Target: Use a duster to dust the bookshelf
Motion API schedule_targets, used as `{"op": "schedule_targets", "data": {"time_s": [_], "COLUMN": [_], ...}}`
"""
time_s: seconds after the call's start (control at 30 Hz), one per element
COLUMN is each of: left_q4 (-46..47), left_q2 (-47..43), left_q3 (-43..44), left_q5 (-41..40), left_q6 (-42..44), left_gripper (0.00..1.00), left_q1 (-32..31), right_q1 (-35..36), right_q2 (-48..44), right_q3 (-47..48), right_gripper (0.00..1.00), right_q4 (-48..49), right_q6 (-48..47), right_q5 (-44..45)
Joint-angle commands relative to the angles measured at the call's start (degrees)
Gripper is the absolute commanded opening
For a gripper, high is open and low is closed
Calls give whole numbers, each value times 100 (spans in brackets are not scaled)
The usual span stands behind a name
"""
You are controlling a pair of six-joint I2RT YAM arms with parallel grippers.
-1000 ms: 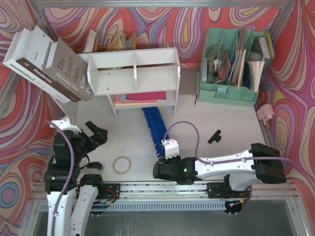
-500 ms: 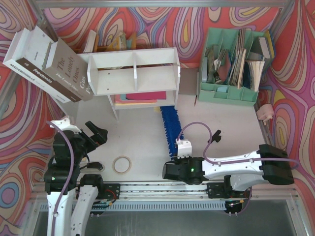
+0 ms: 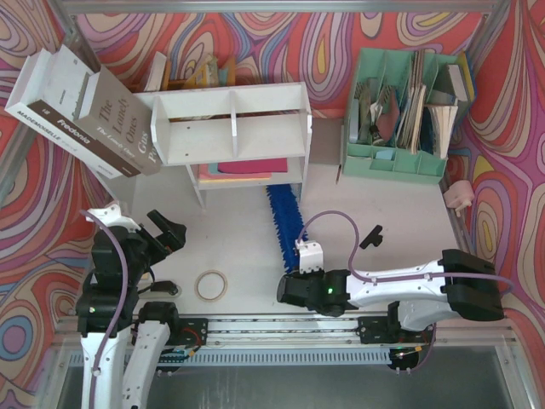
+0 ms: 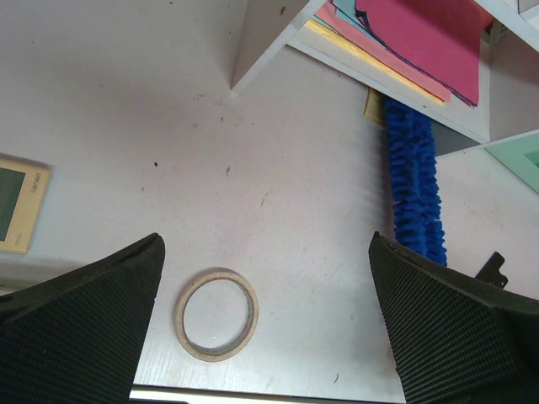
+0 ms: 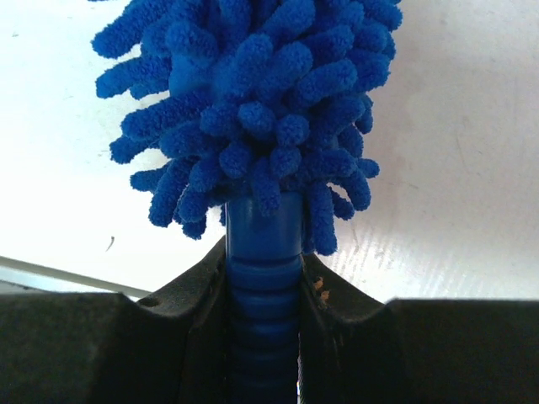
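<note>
Step in hand: you are already dusting, sweeping the duster from side to side. The long, bright blue, fluffy microfibre duster [image 3: 285, 217] is gripped and aimed at the white wooden two-tier bookshelf [image 3: 234, 123]. Judging by its low position, no upper board has been reached yet.
Right arm: your right gripper [image 5: 263, 273] is clenched on the duster's ribbed blue plastic handle, just below the shaggy head, with a jaw pressed to each side.
Left arm: your left gripper [image 4: 269, 337] has its jaws spread wide and grasps nothing. It hangs over the table near its own base, well apart from the bookshelf.
Duster position: it lies low over the pale table [image 3: 238, 247], running from the right gripper away toward the bookshelf. Its far tip reaches in under the lower shelf near the right leg; whether the bristles touch the board cannot be told.
Lower shelf: it carries flat pink and yellow paper sheets [image 3: 247, 166]; the two upper compartments look bare.
Bystanders: a tan round tape roll [image 3: 211, 285] lies near the left arm, and a mint-green slotted file organizer [image 3: 396, 158] stands just right of the bookshelf.
Next move: keep the head low under the lower shelf and sweep it sideways. Hold your grip firm and avoid dragging the paper sheets out.
</note>
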Motion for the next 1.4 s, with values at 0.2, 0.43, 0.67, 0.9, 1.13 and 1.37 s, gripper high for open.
{"op": "schedule_targets", "data": {"time_s": [0.2,0.43,0.67,0.9,1.13,1.37], "left_q4": [67,67,68,67,50,45], "left_q2": [-45,-17,-4,-19,-29,-38], "left_q3": [-90,-90,-90,-90,-84,-81], "left_q5": [-62,-56,-60,-67,-91,-108], "left_q6": [-13,-15,-15,-18,-24,-24], "left_gripper": [98,98,98,98,98,98], "left_q1": [28,28,28,28,28,28], "right_q1": [-6,120,140,201,666,689], "right_q2": [442,854,384,354,717,262], "right_q3": [554,764,386,349,734,393], "right_gripper": [0,0,0,0,0,0], "right_q4": [1674,1869,1207,939,978,708], "right_q6": [-1804,-2131,-1769,-1808,-2027,-1800], "right_q5": [-389,-603,-193,-207,-99,-8]}}
